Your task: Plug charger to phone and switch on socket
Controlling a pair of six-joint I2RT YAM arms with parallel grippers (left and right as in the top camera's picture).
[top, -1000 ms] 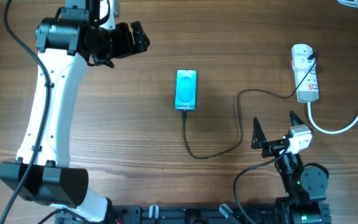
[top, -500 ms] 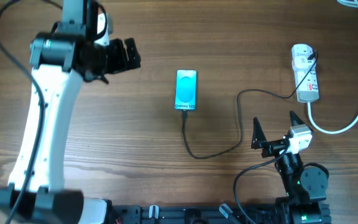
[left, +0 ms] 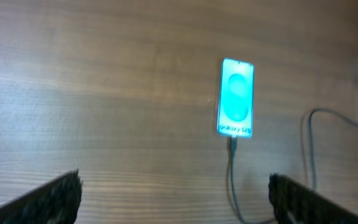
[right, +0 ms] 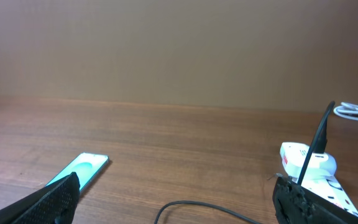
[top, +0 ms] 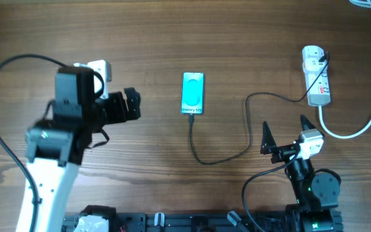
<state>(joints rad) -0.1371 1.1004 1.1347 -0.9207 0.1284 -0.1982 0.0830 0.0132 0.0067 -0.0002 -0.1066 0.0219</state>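
The phone (top: 193,93) lies flat mid-table, cyan screen up, "Galaxy" text at its near end; it also shows in the left wrist view (left: 236,98) and the right wrist view (right: 79,170). The charger cable (top: 219,158) runs from the phone's near end in a loop to the socket (top: 316,75), a white power strip at the right; its connector sits at the phone's bottom edge (left: 232,142). My left gripper (top: 131,105) is open and empty, left of the phone. My right gripper (top: 283,134) is open and empty, near the front right.
A thick white cord (top: 359,132) curves from the socket toward the right edge and back corner. The socket also shows in the right wrist view (right: 319,171). The robot bases stand along the front edge.
My left arm has swung toward the front, its gripper moving from the back left down to the phone's level. The right arm, phone and cable have not moved.
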